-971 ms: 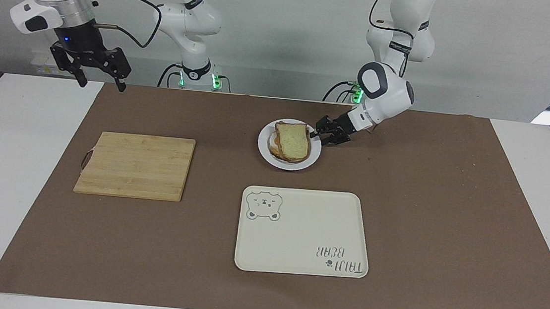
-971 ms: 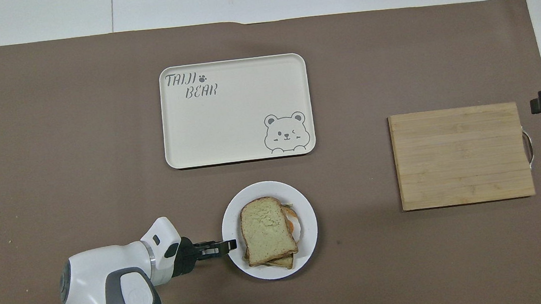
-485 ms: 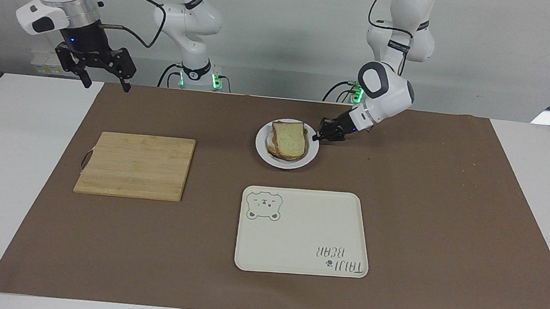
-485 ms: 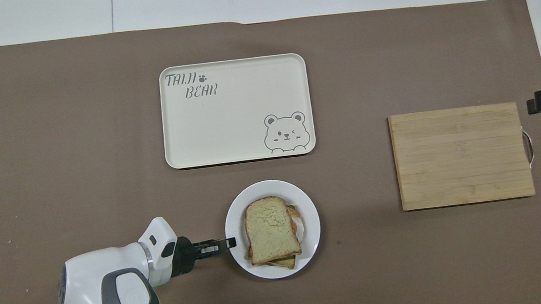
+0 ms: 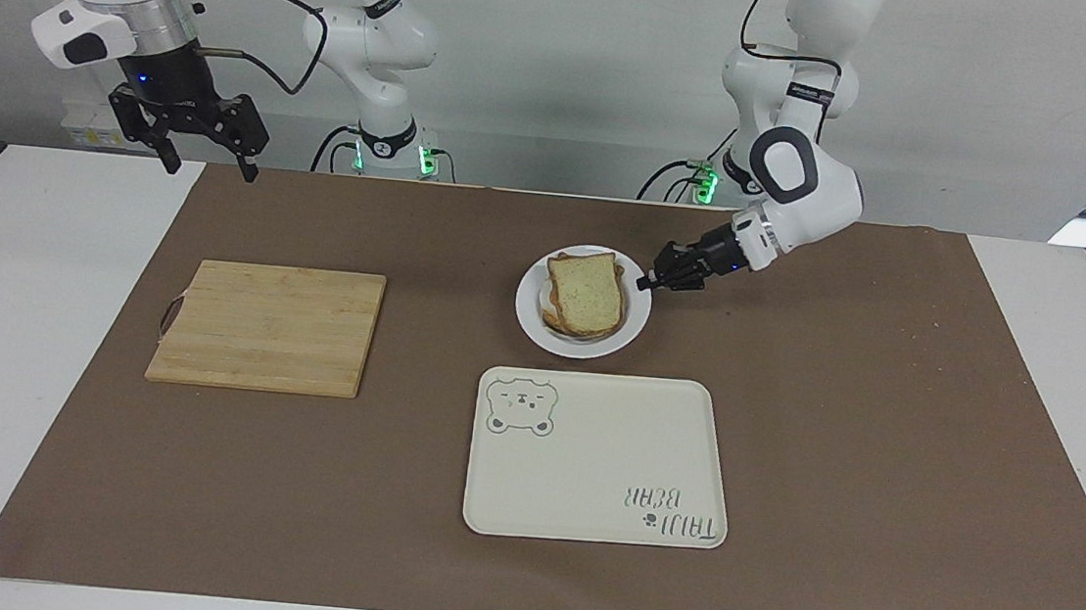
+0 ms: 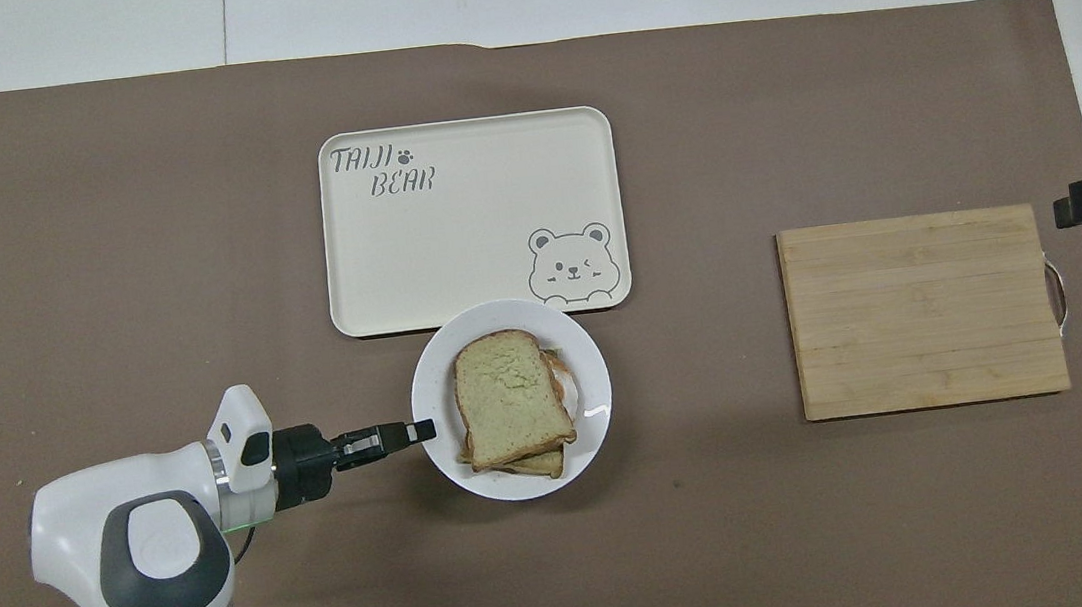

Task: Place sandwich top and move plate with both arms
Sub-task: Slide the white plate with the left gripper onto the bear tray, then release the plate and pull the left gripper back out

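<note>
We see the sandwich top (image 6: 512, 396) already stacked on the plate (image 6: 595, 410), which the left pincer (image 5: 648, 282) pinches by its rim just short of the tray (image 6: 472, 220), while the right pincer (image 5: 202, 160) waits wide apart.

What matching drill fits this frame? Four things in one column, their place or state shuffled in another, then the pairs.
Things:
1. sandwich top
2. plate
3. right gripper
4. cutting board

Place or state:
A. open, raised near the right arm's end of the table
B. bare, on the brown mat toward the right arm's end
C. lying uppermost on the stacked sandwich
D. rim pinched by the shut left gripper, next to the tray

Pairs: 1-C, 2-D, 3-A, 4-B
</note>
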{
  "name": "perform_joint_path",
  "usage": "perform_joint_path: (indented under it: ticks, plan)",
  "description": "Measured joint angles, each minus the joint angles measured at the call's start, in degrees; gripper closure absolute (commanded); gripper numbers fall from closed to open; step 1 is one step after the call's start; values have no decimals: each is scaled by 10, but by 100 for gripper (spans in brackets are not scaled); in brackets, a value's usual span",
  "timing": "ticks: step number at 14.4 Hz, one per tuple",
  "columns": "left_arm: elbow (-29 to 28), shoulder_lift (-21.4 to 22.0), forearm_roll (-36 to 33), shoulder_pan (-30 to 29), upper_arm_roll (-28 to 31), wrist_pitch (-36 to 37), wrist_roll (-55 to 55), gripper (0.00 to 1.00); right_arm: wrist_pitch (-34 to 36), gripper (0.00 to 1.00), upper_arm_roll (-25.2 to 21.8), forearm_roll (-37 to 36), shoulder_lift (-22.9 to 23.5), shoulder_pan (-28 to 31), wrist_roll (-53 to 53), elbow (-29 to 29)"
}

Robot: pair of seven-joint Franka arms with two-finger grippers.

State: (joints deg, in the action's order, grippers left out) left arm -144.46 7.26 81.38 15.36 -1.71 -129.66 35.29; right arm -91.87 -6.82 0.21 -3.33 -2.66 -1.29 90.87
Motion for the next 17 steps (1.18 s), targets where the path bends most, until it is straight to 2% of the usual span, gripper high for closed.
perform_joint_path:
  ticks: [3,5,9,16,17]
  plan:
    - [72,-31,-5,-88,3,67,1,100,0,0,0,0,0,0,0,0]
    - [139,-71,-17,-109,4,70,0,100,0,0,0,0,0,0,0,0]
    - [265,-158,-56,-110,0,39,-34,100,0,0,0,0,0,0,0,0]
    - [390,-297,-96,-91,-43,-84,-56,100,0,0,0,0,0,0,0,0]
    - [407,-319,-112,-87,-48,-98,-58,95,0,0,0,0,0,0,0,0]
